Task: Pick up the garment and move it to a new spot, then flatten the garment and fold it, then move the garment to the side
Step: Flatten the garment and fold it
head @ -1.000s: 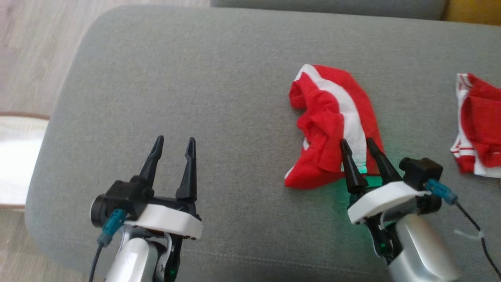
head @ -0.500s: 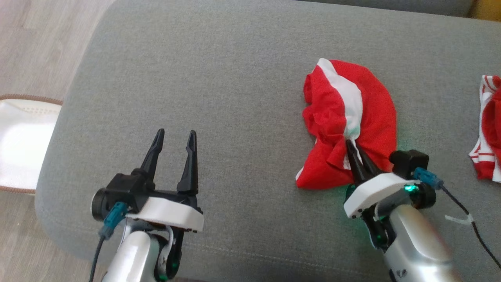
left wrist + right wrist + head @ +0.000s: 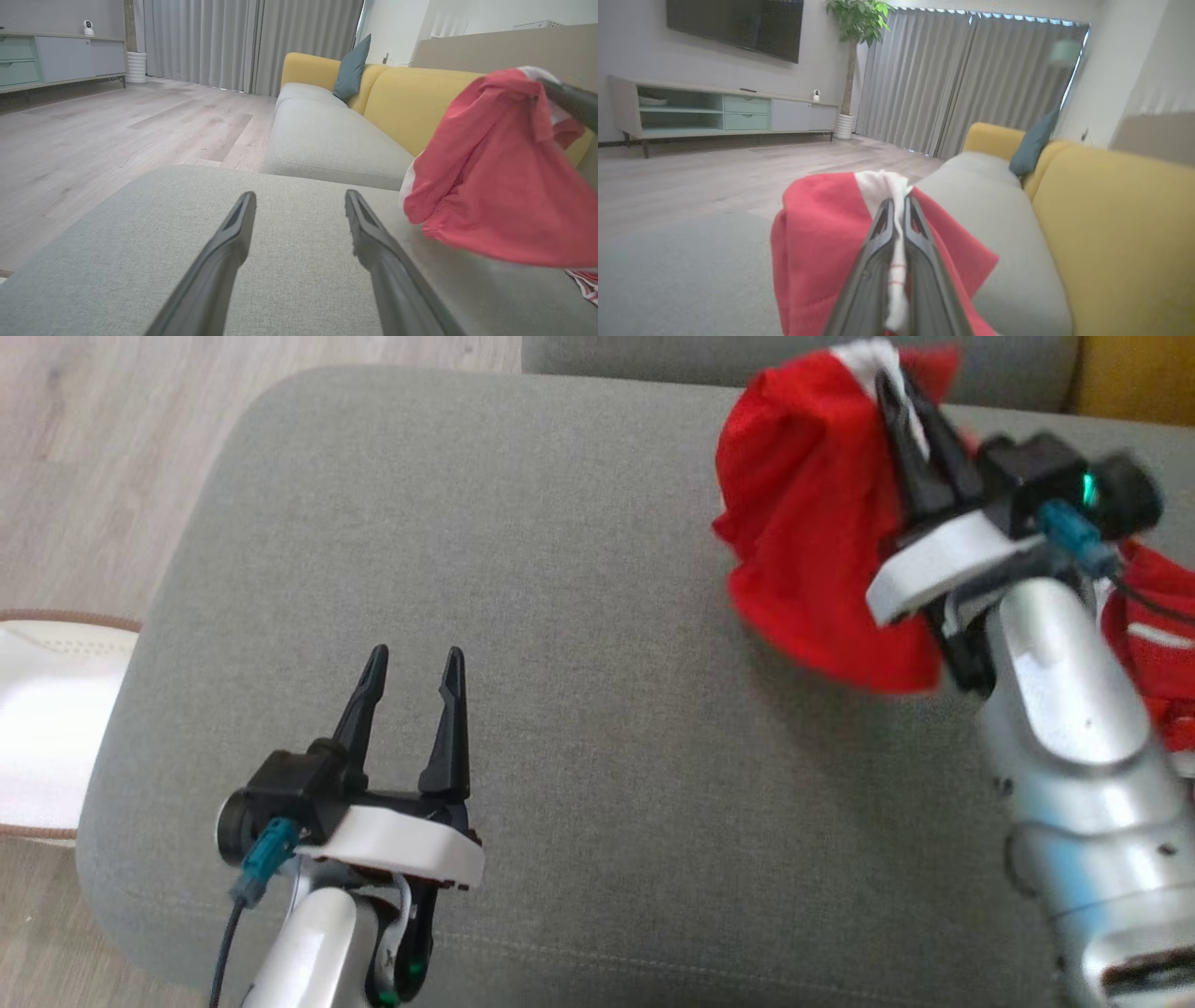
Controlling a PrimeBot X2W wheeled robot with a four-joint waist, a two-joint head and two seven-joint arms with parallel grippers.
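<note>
The garment (image 3: pixel 812 523) is red with a white stripe and hangs in the air above the grey cushion (image 3: pixel 560 616), bunched and drooping. My right gripper (image 3: pixel 898 383) is shut on its white stripe near the top; the right wrist view shows the garment (image 3: pixel 817 233) pinched between the two dark fingers (image 3: pixel 878 242). In the left wrist view the garment (image 3: pixel 495 186) hangs at the right. My left gripper (image 3: pixel 413 663) stands open over the cushion's near left part, holding nothing, well left of the garment.
Another red and white piece of cloth (image 3: pixel 1148 635) lies on the cushion behind my right forearm. A yellow sofa back (image 3: pixel 1125 224) runs along the right. Wooden floor (image 3: pixel 93 448) and a white mat (image 3: pixel 47 719) lie past the cushion's left edge.
My right gripper closed on the garment's white stripe and lifted it off the cushion, up and away from me. The left gripper stayed where it was. The camera shifted slightly.
</note>
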